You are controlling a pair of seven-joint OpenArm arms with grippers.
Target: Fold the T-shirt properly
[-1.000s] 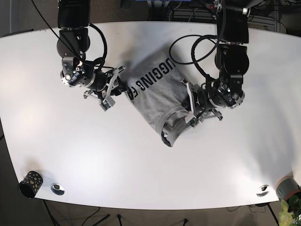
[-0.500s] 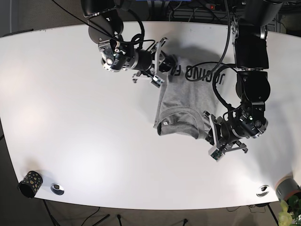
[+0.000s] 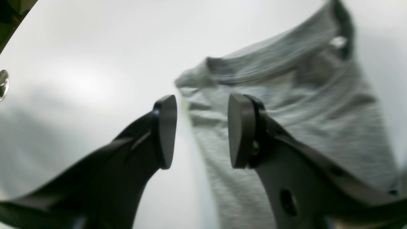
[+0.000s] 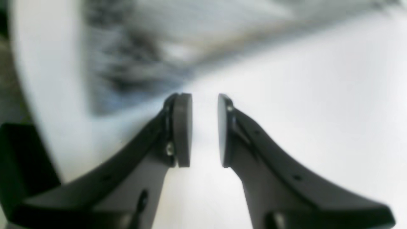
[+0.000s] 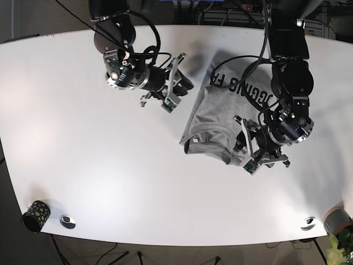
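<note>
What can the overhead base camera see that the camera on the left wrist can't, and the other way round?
Only the base view shows the whole scene: both arms, the right gripper off to the side of the shirt, the black lettering on the shirt, and a small dark cup at the table's corner. Only the left wrist view shows up close that the left gripper is open, its pads either side of the shirt's edge. Both show the grey T-shirt lying on the white table, partly folded.
</note>
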